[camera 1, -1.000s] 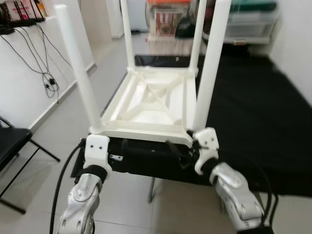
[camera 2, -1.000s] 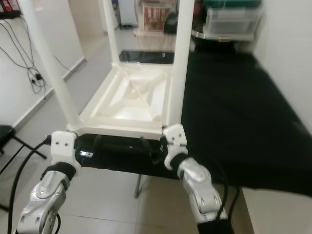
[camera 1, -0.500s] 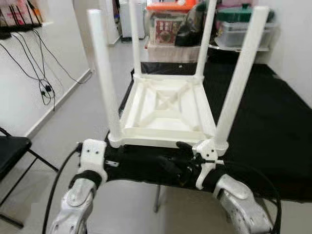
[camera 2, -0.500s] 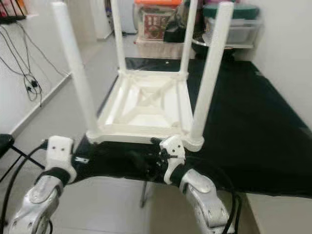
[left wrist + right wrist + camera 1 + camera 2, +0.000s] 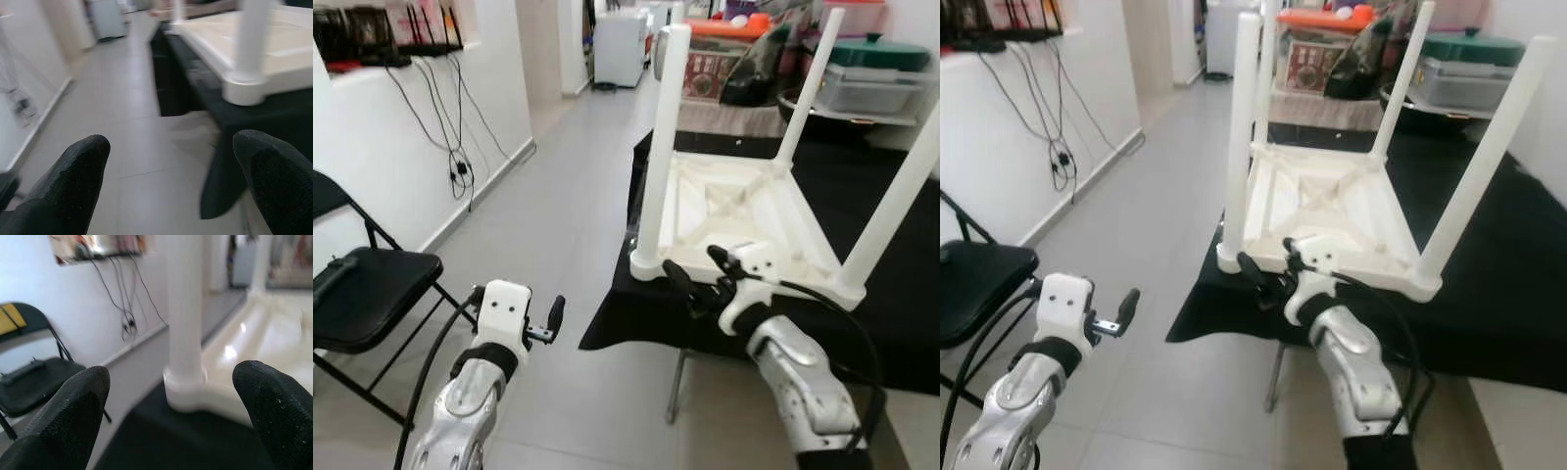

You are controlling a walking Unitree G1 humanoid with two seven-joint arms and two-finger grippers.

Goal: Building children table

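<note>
- The white table [image 5: 734, 211] is lying upside down on the black tabletop [image 5: 901, 294], at its near left corner, with four legs pointing up
- Our right claw [image 5: 700, 274] is hovering just before the table's near edge, beside the near-left leg [image 5: 661, 147]; its fingers [image 5: 73, 401] are standing apart and gripping nothing
- Our left claw [image 5: 553, 318] is hanging over the tiled floor [image 5: 568, 206], well apart from the table, with fingers [image 5: 68, 181] spread wide and empty
- A black folding chair [image 5: 362, 294] is standing by the left wall, under dangling cables [image 5: 455, 127]
</note>
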